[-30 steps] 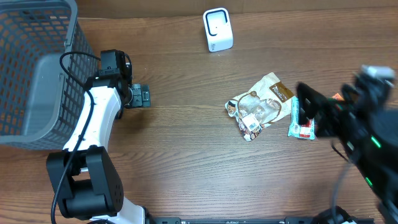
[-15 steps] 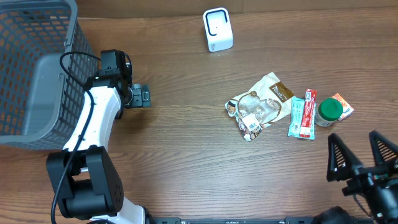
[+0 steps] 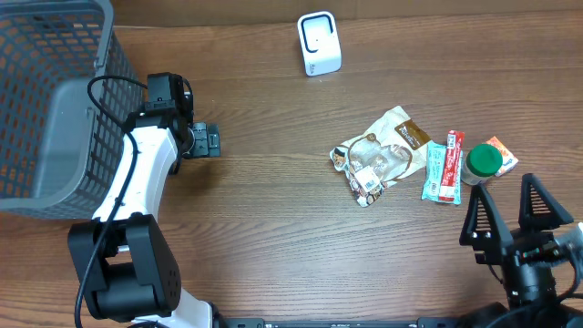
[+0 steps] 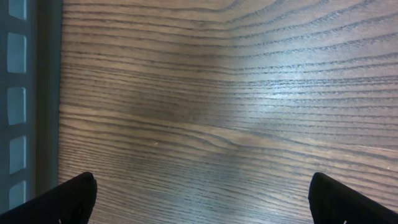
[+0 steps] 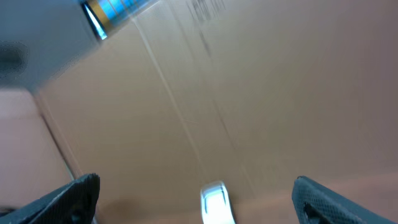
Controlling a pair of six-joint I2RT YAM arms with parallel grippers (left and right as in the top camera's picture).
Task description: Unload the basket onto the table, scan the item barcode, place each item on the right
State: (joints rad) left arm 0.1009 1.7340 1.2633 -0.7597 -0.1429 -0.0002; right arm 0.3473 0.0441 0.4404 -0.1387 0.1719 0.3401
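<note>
Gaping empty, the right claw (image 3: 506, 196) hangs over the table's (image 3: 273, 228) near right side, just short of the bottle (image 3: 483, 161), bar (image 3: 444, 167) and snack bag (image 3: 381, 155). Across the table at its far edge stands the scanner (image 3: 319, 43). The left claw (image 3: 208, 141), likewise spread, hovers beside the basket (image 3: 46, 100).

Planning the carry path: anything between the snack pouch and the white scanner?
Nothing. In the overhead view, the stretch of table between the snack pouch and the white scanner is bare wood.
</note>
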